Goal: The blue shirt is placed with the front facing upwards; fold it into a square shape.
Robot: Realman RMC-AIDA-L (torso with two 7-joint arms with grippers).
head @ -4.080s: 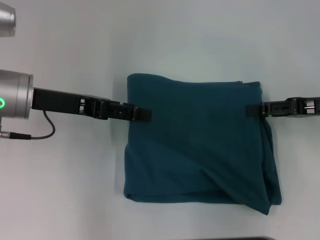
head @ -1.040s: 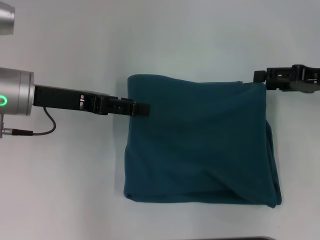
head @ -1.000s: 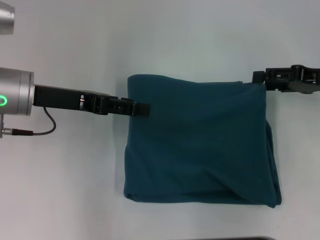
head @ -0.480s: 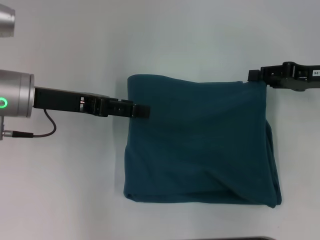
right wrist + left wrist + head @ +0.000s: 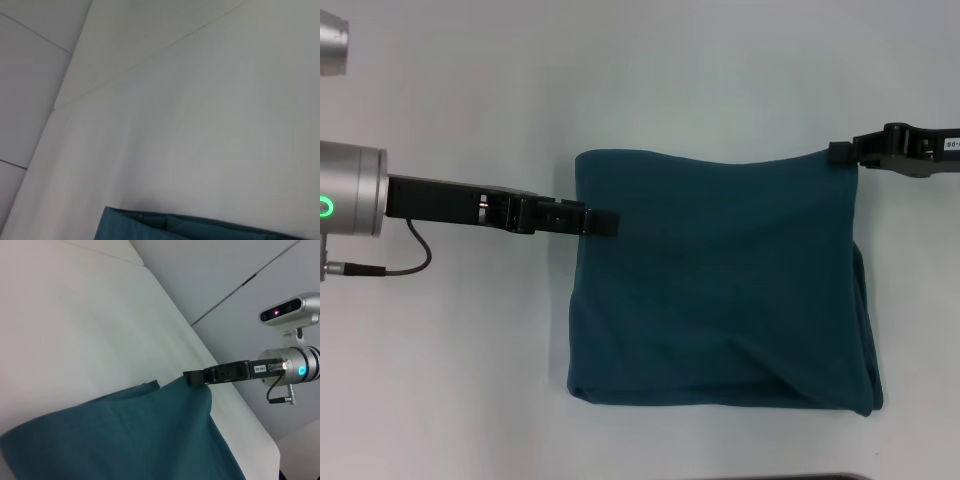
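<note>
On the white table [image 5: 470, 380], blue shirt [image 5: 720, 290] folded squarish; left gripper [image 5: 603, 222] and right gripper [image 5: 840, 152] at its edges, grip unclear.

You have one blue shirt [image 5: 720, 290] here, folded up into one chunky shape on one white table [image 5: 620, 80]. You have two grippers: one left gripper [image 5: 603, 222] at the shirt's left edge, and one right gripper [image 5: 840, 152] at the shirt's far right corner. You can count one green light [image 5: 324, 207] on the left arm and one black cable [image 5: 390, 265] hanging under it.
</note>
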